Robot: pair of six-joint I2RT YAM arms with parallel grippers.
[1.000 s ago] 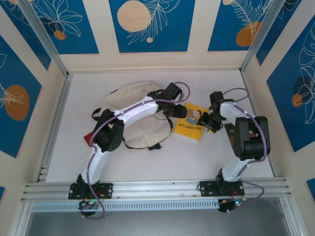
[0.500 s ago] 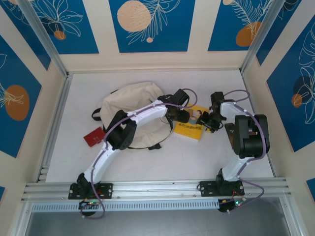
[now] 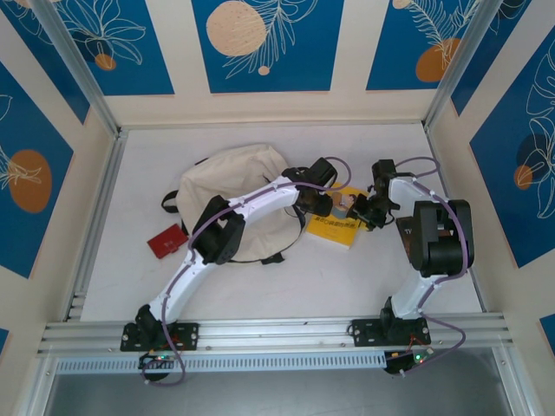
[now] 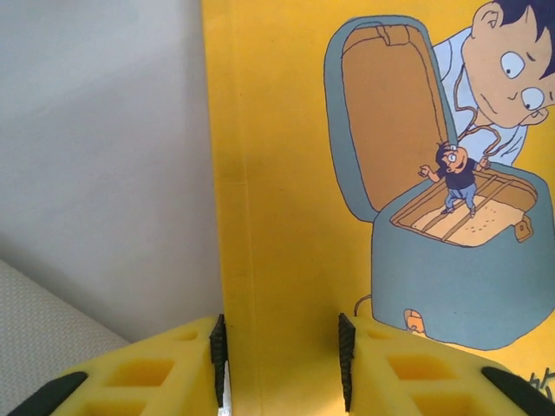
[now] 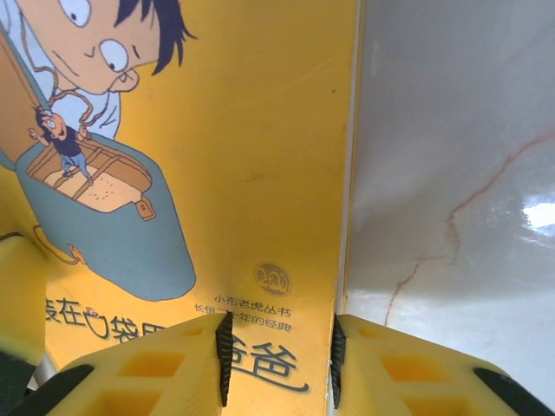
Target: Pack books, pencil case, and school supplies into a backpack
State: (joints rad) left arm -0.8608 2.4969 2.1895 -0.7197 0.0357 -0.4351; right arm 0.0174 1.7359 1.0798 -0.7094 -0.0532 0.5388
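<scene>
Our yellow book (image 3: 334, 230) lies beside the backpack (image 3: 230, 178), not packed yet; left pincer (image 4: 282, 347) and right pincer (image 5: 279, 355) stand apart at its edges.

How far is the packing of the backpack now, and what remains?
Done: nothing visible; the inside of the backpack is hidden. In hand: the left gripper and the right gripper stand, jaws apart, at opposite edges of the yellow book, which lies flat on the table beside the backpack. Left: putting that book in, and likely the red flat item by the backpack's other side.
</scene>
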